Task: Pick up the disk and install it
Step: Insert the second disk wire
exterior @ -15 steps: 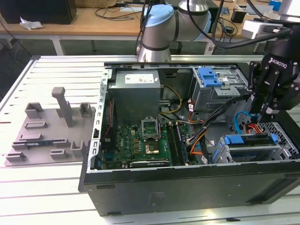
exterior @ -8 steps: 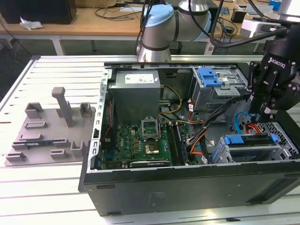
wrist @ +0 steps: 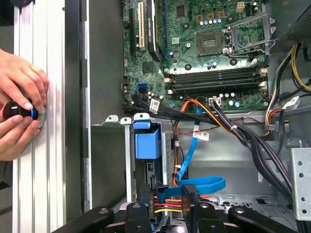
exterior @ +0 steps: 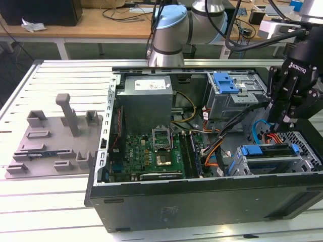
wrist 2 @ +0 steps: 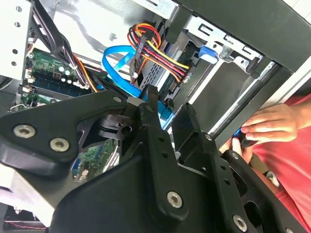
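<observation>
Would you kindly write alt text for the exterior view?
A black gripper hangs over the drive cage at the exterior view's right of an open computer case, above blue and orange cables. The motherboard lies exposed; a grey fixture sits left.

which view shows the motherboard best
The first wrist view: the motherboard faces the camera, with its socket and memory slots plain. The exterior view shows it farther off inside the case. The second wrist view catches a green strip behind cables.
</observation>
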Available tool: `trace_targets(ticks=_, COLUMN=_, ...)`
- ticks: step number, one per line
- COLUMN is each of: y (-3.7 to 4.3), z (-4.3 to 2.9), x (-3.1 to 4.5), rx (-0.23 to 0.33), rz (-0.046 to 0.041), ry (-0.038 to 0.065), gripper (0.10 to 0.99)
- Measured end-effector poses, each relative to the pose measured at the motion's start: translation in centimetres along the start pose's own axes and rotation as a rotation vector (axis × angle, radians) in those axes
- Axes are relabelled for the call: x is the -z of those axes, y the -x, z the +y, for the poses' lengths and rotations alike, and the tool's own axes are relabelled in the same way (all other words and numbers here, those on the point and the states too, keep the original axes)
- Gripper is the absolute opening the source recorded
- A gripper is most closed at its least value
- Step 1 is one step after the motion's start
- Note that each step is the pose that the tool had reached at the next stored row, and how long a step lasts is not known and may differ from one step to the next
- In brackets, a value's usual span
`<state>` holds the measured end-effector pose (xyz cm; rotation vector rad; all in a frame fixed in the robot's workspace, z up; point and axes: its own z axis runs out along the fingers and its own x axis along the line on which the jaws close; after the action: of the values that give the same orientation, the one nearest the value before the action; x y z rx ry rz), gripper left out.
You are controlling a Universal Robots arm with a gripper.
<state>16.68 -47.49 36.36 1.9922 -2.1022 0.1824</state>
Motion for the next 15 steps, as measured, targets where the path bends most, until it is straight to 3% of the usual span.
trace_targets(ticks=15, y=-0.28, z=0.00, x=-0.13, rx=-0.016, rz=-0.0013, ry=0.003, gripper=0.392)
